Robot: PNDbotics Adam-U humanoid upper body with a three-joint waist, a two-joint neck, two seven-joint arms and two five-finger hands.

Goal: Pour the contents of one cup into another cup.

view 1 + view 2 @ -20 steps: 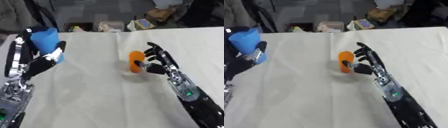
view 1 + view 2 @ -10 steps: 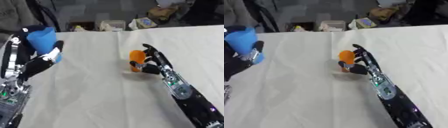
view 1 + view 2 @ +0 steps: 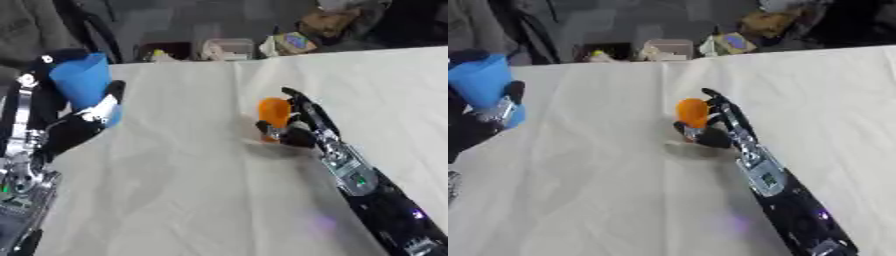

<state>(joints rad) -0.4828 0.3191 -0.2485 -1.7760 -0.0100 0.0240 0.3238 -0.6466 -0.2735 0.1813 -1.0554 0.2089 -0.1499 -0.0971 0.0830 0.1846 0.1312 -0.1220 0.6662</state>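
Left hand [image 3: 83,127] curls round a blue cup [image 3: 85,85], raised near the table's [image 3: 192,200] left edge. Right hand [image 3: 302,125] seemingly wraps the orange cup [image 3: 273,114] mid-table; hold it upright and steady before pouring.

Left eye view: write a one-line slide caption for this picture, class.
Left hand holds a blue cup raised, while right hand grips an orange cup on the white table.

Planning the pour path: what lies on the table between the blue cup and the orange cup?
Nothing: only bare white tablecloth lies between the blue cup in the left hand and the orange cup, clearest in the left eye view.
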